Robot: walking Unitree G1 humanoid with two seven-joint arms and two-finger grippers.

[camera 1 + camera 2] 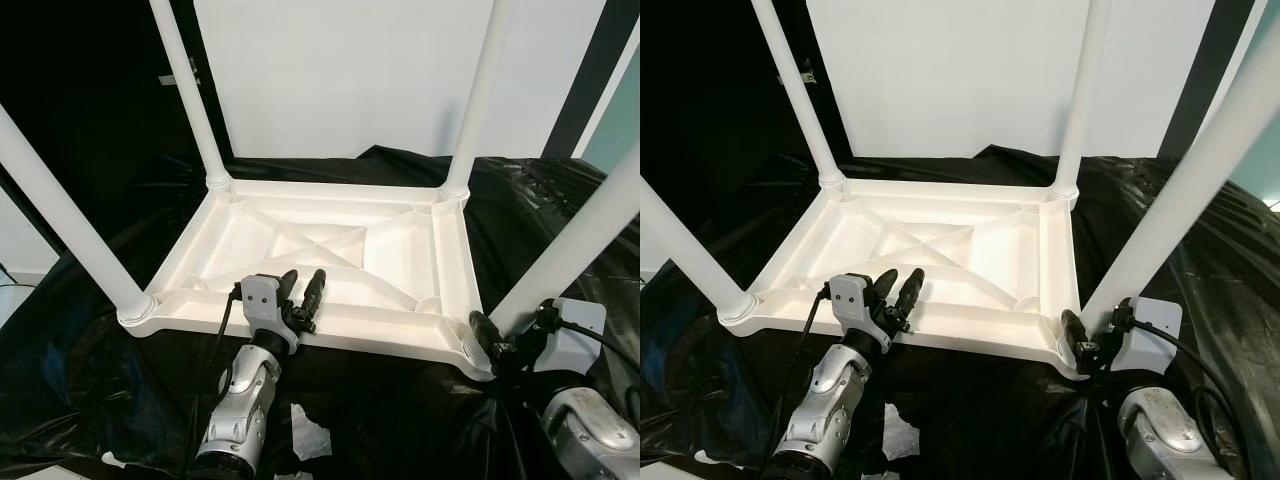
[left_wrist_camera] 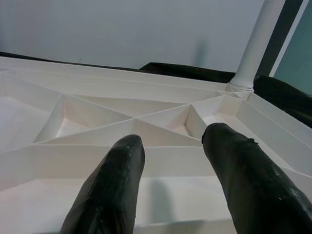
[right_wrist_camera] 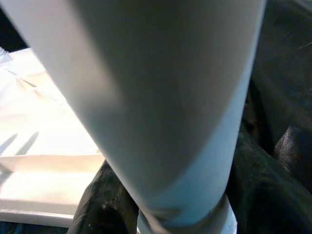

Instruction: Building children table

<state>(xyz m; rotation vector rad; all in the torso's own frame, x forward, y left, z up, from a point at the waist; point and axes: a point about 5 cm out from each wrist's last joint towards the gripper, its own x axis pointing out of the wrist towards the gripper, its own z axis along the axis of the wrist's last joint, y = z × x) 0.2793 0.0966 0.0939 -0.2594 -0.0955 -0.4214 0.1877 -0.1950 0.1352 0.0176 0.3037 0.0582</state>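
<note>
A white plastic children's table (image 1: pixel 330 255) lies upside down on a surface draped in black plastic sheeting (image 1: pixel 120 390), its ribbed underside facing up and three of its four white legs seated in the corner sockets; the near-right leg is tilted and not yet seated. From the tabletop's centre, the far legs (image 1: pixel 190 95) (image 1: pixel 478 95) stand at 11 and 1 o'clock, the near-left leg (image 1: pixel 60 215) at 8 o'clock and the near-right leg (image 1: pixel 580 235) at 4 o'clock.

The left pincer (image 1: pixel 303 290) rests at 6 o'clock on the tabletop's near edge, its two black fingers (image 2: pixel 114 190) spread apart over the rim and pointing across the ribbing toward the far side; nothing is held between them. The left wrist view shows the triangular ribs just beyond the fingertips.

The right pincer (image 1: pixel 487 338) sits at the near-right corner, at the base of the near-right leg by its socket. In the right wrist view the leg (image 3: pixel 161 107) runs close before the camera with a black finger (image 3: pixel 105 204) showing beside it; whether the fingers are clamped on the leg cannot be told.

A scrap of white paper (image 1: pixel 308 430) lies on the sheeting at 6 o'clock, near the left arm. A white wall panel (image 1: pixel 400 70) stands behind the table.
</note>
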